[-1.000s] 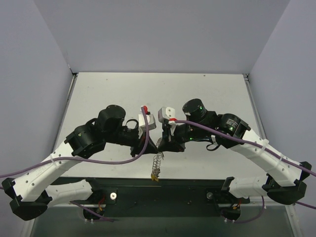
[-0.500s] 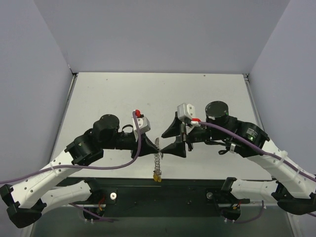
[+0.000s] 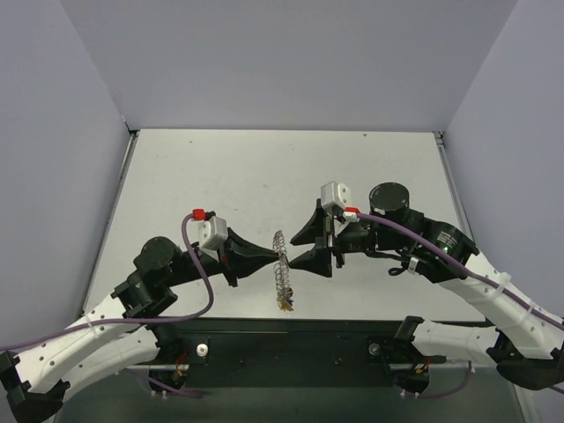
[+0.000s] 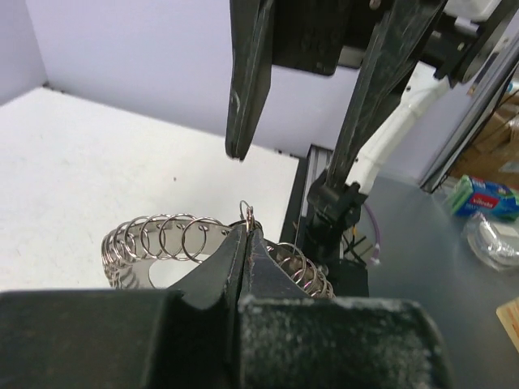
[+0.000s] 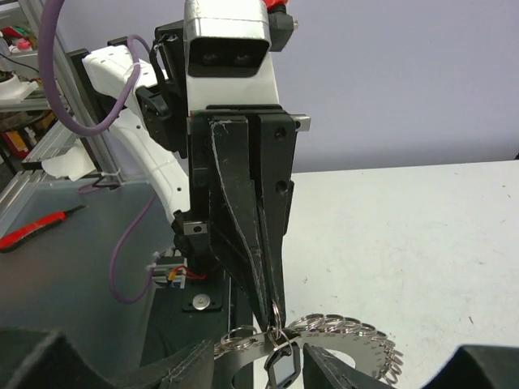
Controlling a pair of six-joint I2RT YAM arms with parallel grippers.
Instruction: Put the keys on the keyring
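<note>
The keyring [image 3: 282, 264], a silvery ring lined with small wire loops, hangs edge-on between the two arms. My left gripper [image 3: 275, 258] is shut on one small loop of the keyring [image 4: 162, 239], its fingertips [image 4: 246, 237] pressed together. A key with a black head [image 5: 284, 374] dangles from that loop, right under the left fingertips [image 5: 272, 296]. My right gripper [image 3: 310, 246] stands open just right of the keyring [image 5: 357, 332]. The black key hangs between the right gripper's [image 5: 263, 374] spread jaws without touching them. More small keys [image 3: 285, 304] cluster at the ring's low end.
The white table [image 3: 264, 176] stretches behind the arms between grey walls. The black base rail [image 3: 291, 348] runs along the near edge, just below the hanging keys. In the left wrist view, the right gripper's two fingers [image 4: 247, 81] hang above the keyring.
My right gripper has opened and drawn back to the right, off the keyring. The left arm has pulled back left and lower, still holding the keyring, which shifted slightly up the table.
</note>
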